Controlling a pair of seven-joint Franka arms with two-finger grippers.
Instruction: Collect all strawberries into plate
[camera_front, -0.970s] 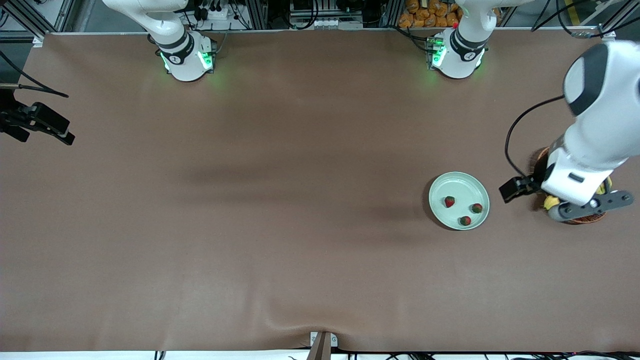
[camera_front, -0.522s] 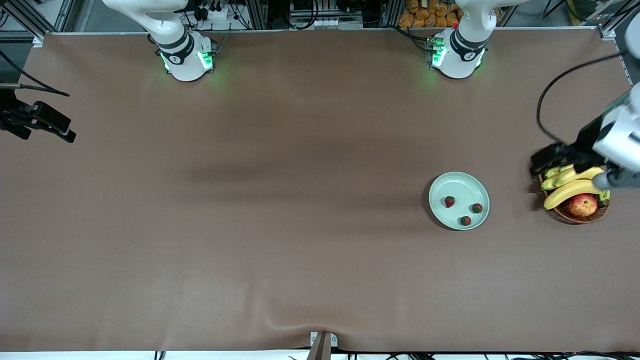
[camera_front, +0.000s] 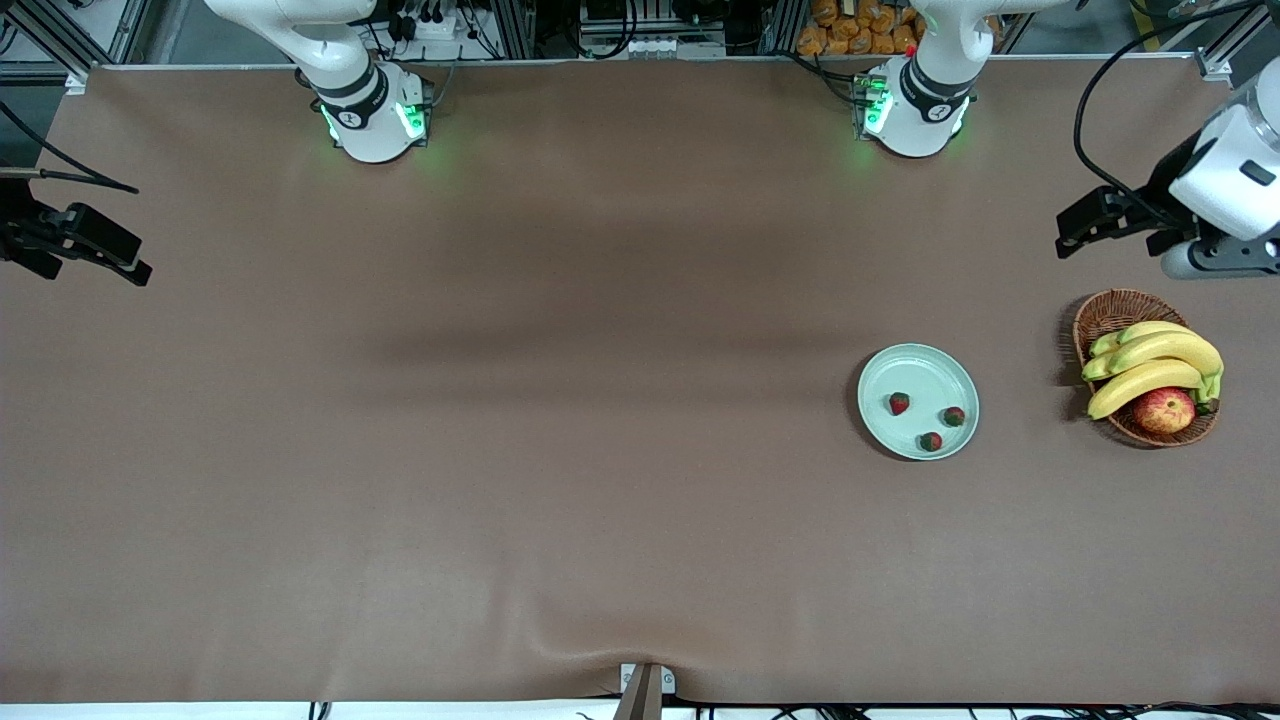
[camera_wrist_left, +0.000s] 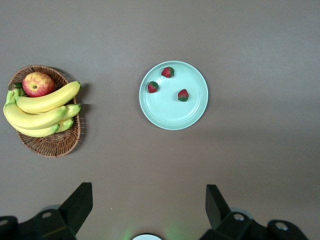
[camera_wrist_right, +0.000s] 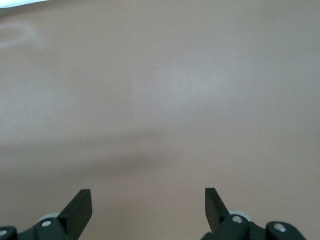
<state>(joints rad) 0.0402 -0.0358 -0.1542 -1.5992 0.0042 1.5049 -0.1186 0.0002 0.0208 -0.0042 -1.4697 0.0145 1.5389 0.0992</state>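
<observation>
Red strawberries, three, on one mint plate

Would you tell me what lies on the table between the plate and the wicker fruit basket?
Nothing: only bare brown table separates the plate from the wicker fruit basket, as both the front view and the left wrist view show.

Readable text: you have none to read in any view.
Arm bases: each shows you a small round dark mark, too small to make out.
Plate: plain, no print for you.
Basket: bare wicker, no label.
Tabletop: no markings.
</observation>
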